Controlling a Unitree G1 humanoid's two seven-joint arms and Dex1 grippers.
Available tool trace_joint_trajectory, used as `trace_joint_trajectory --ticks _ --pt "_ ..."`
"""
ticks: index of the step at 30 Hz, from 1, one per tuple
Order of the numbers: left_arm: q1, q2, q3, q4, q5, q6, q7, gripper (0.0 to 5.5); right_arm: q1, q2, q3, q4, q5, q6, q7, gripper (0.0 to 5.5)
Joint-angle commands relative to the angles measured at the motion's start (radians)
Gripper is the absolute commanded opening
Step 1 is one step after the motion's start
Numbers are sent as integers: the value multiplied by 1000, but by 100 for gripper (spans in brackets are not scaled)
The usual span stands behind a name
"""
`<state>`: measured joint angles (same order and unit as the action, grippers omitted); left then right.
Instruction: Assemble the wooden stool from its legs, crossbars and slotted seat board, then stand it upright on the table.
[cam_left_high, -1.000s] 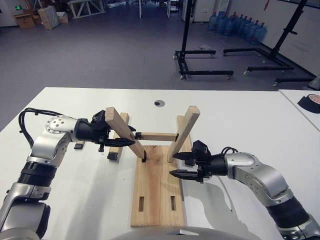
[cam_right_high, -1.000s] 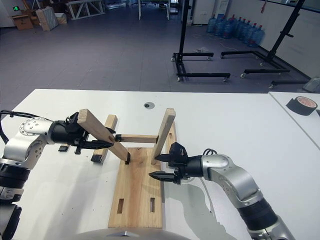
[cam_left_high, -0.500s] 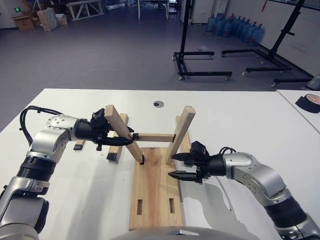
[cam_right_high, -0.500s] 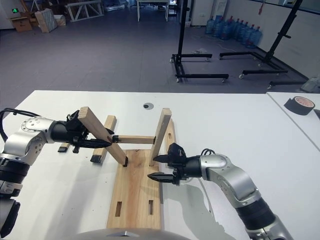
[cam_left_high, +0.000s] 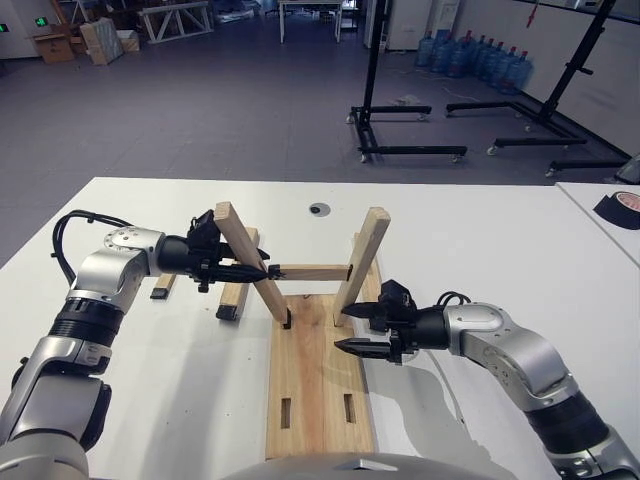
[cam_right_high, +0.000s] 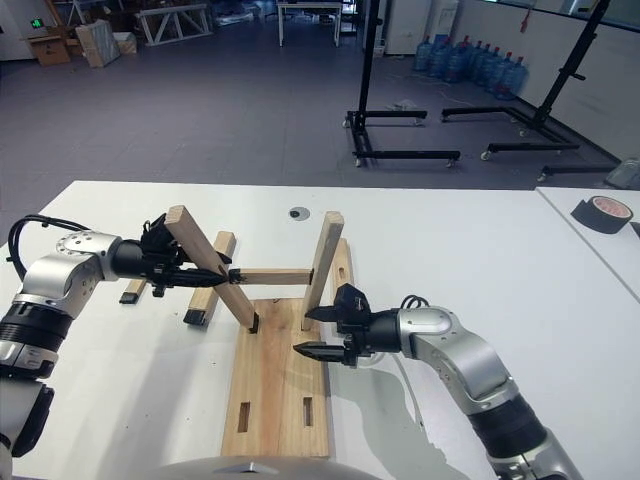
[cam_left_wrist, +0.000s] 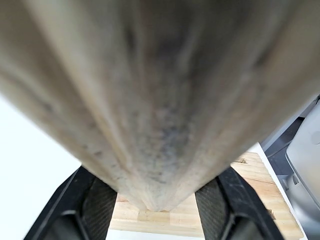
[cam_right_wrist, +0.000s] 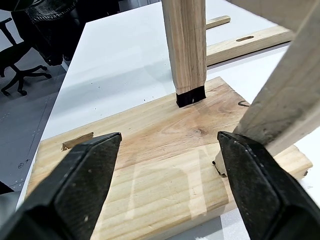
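From where I stand, the left arm (cam_left_high: 100, 295) is bent at the elbow with its forearm stretched out to the right, and the left pincer (cam_left_high: 255, 272) is clamped across the slanted left leg (cam_left_high: 237, 235), one black finger on each side. The right arm (cam_left_high: 510, 350) comes in from the near right, forearm pointing left. The right pincer (cam_left_high: 352, 330) is held low with its fingers spread wide, gripping nothing.

Left leg (cam_left_high: 250, 262) tipped steeper on the seat board (cam_left_high: 310, 385), its top end higher, left gripper (cam_left_high: 255, 272) gripping it shifted toward the crossbar (cam_left_high: 312, 271), right leg (cam_left_high: 362, 262) leaning slightly more upright.
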<state>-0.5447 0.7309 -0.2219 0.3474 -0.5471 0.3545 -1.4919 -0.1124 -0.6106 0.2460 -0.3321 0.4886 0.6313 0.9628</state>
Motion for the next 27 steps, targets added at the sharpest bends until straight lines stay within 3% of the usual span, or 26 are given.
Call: trace_joint_trajectory --ticks 1,16,20,27 --pt "183 12 -261 -18 258 54 33 202 -20 7 1 -19 -13 -12 -12 354" --pt "229 58 -397 -69 306 33 41 202 -71 33 -76 -131 20 -53 -51 354" --pt "245 52 -394 -93 257 77 36 202 -201 132 -181 -178 93 -80 -157 354" --pt "262 16 -381 -158 149 171 67 202 -327 248 -184 -182 43 -128 -326 354"
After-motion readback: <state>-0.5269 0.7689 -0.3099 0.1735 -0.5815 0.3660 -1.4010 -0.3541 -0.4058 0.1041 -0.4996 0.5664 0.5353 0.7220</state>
